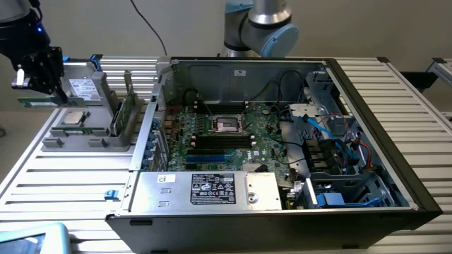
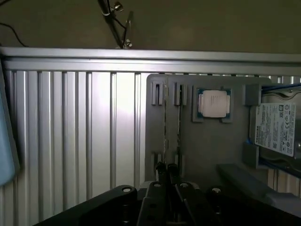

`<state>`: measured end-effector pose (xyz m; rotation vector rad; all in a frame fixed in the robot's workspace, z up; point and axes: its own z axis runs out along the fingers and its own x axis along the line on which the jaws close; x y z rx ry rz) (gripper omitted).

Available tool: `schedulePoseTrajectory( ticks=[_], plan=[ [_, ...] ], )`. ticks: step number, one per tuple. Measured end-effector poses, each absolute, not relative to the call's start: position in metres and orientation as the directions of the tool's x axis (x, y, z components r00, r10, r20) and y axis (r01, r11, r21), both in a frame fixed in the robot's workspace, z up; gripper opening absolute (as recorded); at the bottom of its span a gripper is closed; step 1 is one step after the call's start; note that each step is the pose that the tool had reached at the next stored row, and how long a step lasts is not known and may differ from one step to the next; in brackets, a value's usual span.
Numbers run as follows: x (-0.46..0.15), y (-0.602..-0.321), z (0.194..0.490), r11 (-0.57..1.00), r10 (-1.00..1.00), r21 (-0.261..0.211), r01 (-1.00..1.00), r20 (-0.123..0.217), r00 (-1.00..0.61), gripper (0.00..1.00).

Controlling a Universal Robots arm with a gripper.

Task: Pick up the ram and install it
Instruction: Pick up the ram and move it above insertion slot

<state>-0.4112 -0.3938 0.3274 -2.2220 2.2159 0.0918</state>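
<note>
1. Where the arm reaches out at the exterior view's left, the gripper is clenched on a slim green stick. It looks to be the ram, though it is hard to make out from here.
2. The ram lies level at the fingertips, lifted above the grey tray.
3. On that tray sit a square silver processor and a grey drive with a white label. Another green board stands upright at the tray's edge nearest the case.
4. The open computer case sits just beside the tray, towards the exterior view's right. Its motherboard faces up, and its black slots are well apart from the ram.
5. From the wrist, the fingers are pressed close together over the tray.
</note>
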Motion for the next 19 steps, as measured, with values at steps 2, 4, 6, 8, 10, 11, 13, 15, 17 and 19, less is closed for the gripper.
schedulePoseTrajectory(
  ticks=[2,4,6,8,10,11,13,15,17,19],
  plan=[
    [-0.406,-0.394,0.336,-0.004,-0.999,0.041,-0.999,-0.044,0.002,0.13],
    [-0.399,-0.394,0.345,-0.005,-0.999,0.042,-0.999,-0.047,0.003,0.13],
    [-0.392,-0.395,0.352,-0.006,-0.999,0.041,-0.999,-0.052,0.004,0.13],
    [-0.384,-0.395,0.357,-0.007,-0.998,0.042,-0.999,-0.059,0.004,0.13],
    [-0.377,-0.396,0.362,-0.007,-0.998,0.042,-0.999,-0.067,0.005,0.13],
    [-0.373,-0.396,0.364,-0.008,-0.997,0.042,-0.999,-0.071,0.005,0.13],
    [-0.365,-0.396,0.37,-0.009,-0.997,0.042,-0.999,-0.078,0.005,0.13],
    [-0.358,-0.397,0.378,-0.01,-0.997,0.041,-0.999,-0.083,0.006,0.13],
    [-0.351,-0.398,0.387,-0.011,-0.996,0.042,-0.999,-0.087,0.007,0.13],
    [-0.345,-0.398,0.395,-0.011,-0.996,0.042,-0.999,-0.09,0.008,0.13]
  ],
)
